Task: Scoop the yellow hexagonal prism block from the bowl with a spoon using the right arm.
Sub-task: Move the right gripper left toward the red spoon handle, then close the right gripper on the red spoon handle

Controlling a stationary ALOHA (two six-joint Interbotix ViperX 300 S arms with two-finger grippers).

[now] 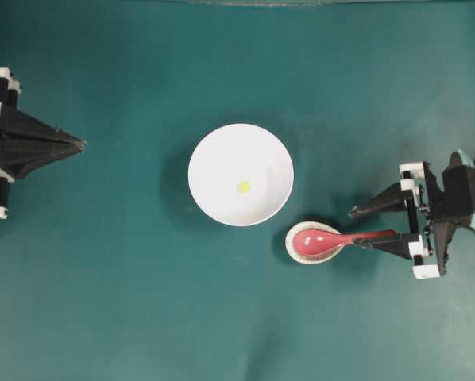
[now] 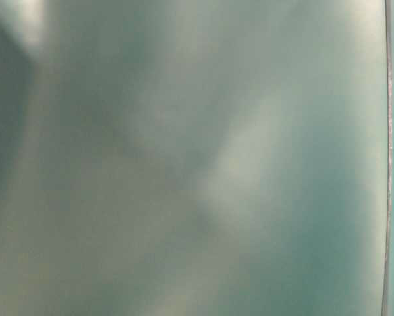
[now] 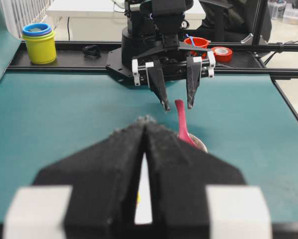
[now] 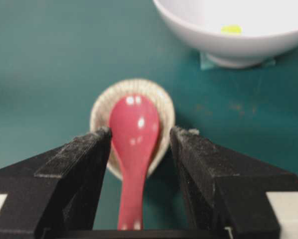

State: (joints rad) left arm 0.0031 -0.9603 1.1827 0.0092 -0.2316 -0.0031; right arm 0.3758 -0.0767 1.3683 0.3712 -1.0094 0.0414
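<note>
Pink-red, the spoon (image 1: 333,238) is seen overhead in its rest just beside the bowl (image 1: 241,175), handle pointing at the right gripper (image 1: 374,228). From the right wrist, wide-open, empty jaws are seen straddling the handle lengthwise.

The block (image 1: 244,186) lies in the bowl (image 1: 214,155); right of it, the spoon (image 1: 317,240) rests on a small dish (image 1: 295,251).
</note>
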